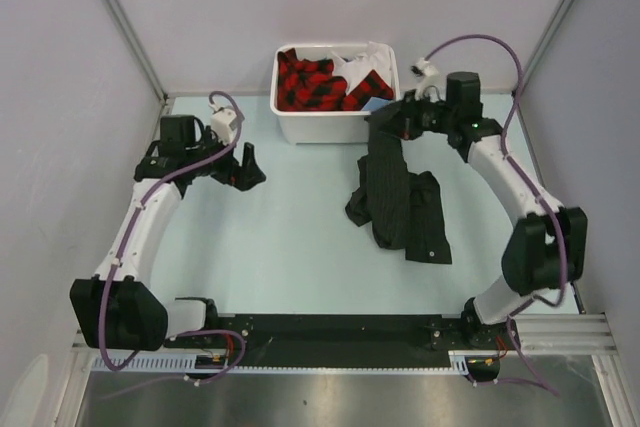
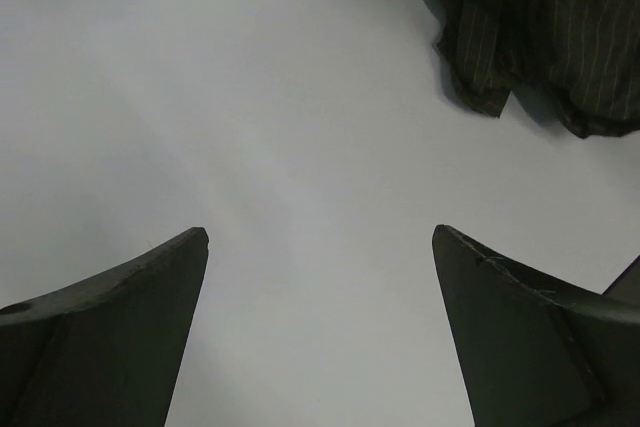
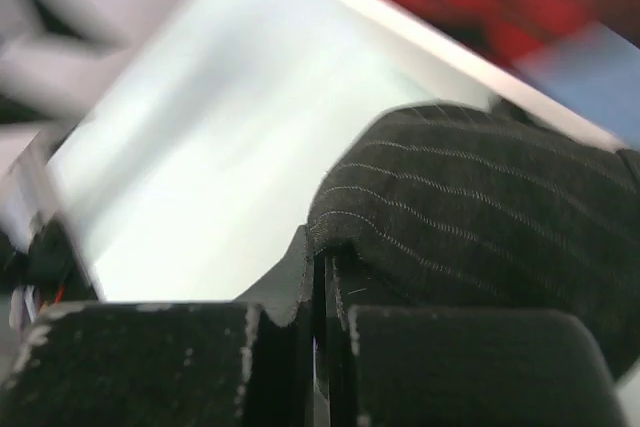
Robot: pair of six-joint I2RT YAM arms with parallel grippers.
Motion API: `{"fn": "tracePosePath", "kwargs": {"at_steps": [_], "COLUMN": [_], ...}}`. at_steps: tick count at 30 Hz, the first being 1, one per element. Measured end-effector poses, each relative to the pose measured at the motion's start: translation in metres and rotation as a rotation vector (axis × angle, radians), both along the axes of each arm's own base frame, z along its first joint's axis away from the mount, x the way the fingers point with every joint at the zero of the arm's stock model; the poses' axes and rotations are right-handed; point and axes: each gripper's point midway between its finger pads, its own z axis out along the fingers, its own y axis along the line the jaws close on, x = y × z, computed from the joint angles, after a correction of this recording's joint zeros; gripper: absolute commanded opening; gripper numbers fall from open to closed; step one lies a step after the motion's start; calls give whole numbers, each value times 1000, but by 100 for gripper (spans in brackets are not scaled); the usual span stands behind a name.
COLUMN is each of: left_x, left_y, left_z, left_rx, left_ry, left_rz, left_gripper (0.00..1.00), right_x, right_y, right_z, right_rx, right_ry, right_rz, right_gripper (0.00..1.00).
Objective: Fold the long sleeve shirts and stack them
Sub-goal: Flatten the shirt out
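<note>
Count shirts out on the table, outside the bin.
1: the black pinstriped long-sleeve shirt, pinched by the right gripper beside the white plastic bin, its rest on the table. Red-and-black plaid fabric in the bin may hide more.

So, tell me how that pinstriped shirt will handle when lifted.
Likely floppy: the pinstriped shirt hangs limp from the right gripper, its rest crumpled on the table. Probably light, since a thin pinch holds it. Loose ends may trail and snag.

We see a black shirt (image 1: 395, 192) with thin pale stripes. Its top end is pinched in the right hand (image 1: 388, 125), and the rest hangs down, bunched on the surface (image 1: 290, 237).
</note>
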Motion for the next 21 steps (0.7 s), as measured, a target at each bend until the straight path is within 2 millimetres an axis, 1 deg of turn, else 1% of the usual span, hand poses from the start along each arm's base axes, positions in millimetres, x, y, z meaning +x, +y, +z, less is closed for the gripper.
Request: {"fn": "tracePosePath", "kwargs": {"at_steps": [1,2,3,4,5,6,7,8,9,10,11,12,13,15,17,18,19,20,21], "left_x": [2,5,9,12,16,20,22,24,26,28,28,28,25,21,15,13,10,7,5], "left_y": [4,10,18,27,36,47,55,64,70,73,73,73,73,71,67,63,56,46,38], "left_z": [7,16,23,30,36,41,45,47,49,50,50,48,45,38,25,17,8,-5,-15], "left_rx": [-20,-49,-70,-94,-116,-134,-149,-154,-157,-154,-145,-134,-120,-85,-34,-14,13,40,60], "left_ry": [-13,-30,-46,-63,-79,-92,-99,-105,-107,-109,-112,-115,-113,-113,-108,-100,-87,-68,-52], "left_rz": [15,45,72,106,139,173,198,218,228,226,211,193,176,134,79,50,12,-38,-80], "left_gripper": [100,99,99,99,99,99,99,99,99,99,99,99,99,99,99,100,99,99,99], "right_x": [-17,-40,-61,-85,-109,-131,-148,-164,-176,-180,-181,-172,-159,-127,-96,-84,-76,-70,-69], "right_y": [24,55,82,114,148,180,206,228,240,242,236,220,199,149,83,50,25,-5,-21], "right_z": [22,43,56,65,71,70,66,56,44,30,16,2,-12,-32,-52,-61,-69,-81,-88], "right_rx": [-2,-4,-4,-14,-26,-43,-64,-92,-121,-149,-179,-210,-241,-287,-332,-352,-370,-395,-411], "right_ry": [-82,-177,-245,-321,-384,-426,-457,-470,-460,-439,-405,-362,-312,-220,-124,-82,-53,-9,19], "right_rz": [76,180,269,376,487,590,673,746,799,827,839,824,786,668,504,419,352,273,232], "right_gripper": [0,0,9,36,45,53,75,88,99,100,100,100,100,100,100,99,99,98,96]}}
